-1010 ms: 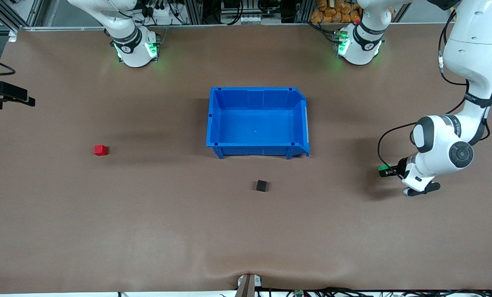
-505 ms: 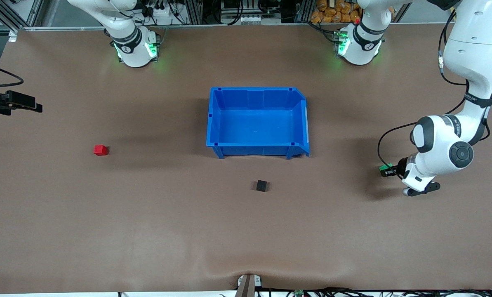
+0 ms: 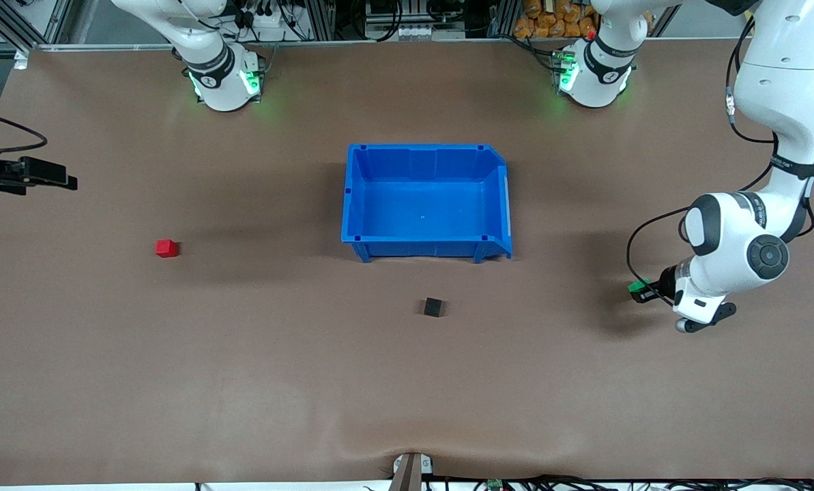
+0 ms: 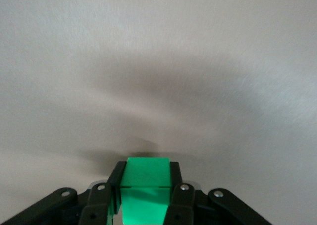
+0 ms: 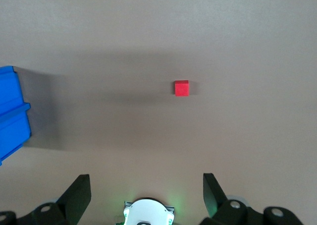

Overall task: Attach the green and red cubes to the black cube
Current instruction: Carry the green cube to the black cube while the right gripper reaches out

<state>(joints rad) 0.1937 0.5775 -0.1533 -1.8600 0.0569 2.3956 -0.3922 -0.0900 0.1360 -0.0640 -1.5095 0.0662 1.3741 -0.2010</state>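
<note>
My left gripper (image 3: 641, 290) is shut on the green cube (image 3: 634, 288) and holds it low over the table at the left arm's end. In the left wrist view the green cube (image 4: 146, 188) sits squarely between the black fingers (image 4: 117, 178). The black cube (image 3: 434, 307) lies on the table, nearer to the front camera than the blue bin. The red cube (image 3: 166, 248) lies toward the right arm's end. My right gripper (image 3: 59, 181) is open and empty over that end's table edge. Its wrist view shows the red cube (image 5: 181, 87) apart from the gripper (image 5: 144, 181).
An empty blue bin (image 3: 424, 147) stands in the middle of the table; one corner (image 5: 12, 116) shows in the right wrist view. The brown mat is bare between the black cube and both coloured cubes.
My right gripper has come down slightly over the table edge at its end. My left gripper with the green cube has shifted slightly lower in the front view.
</note>
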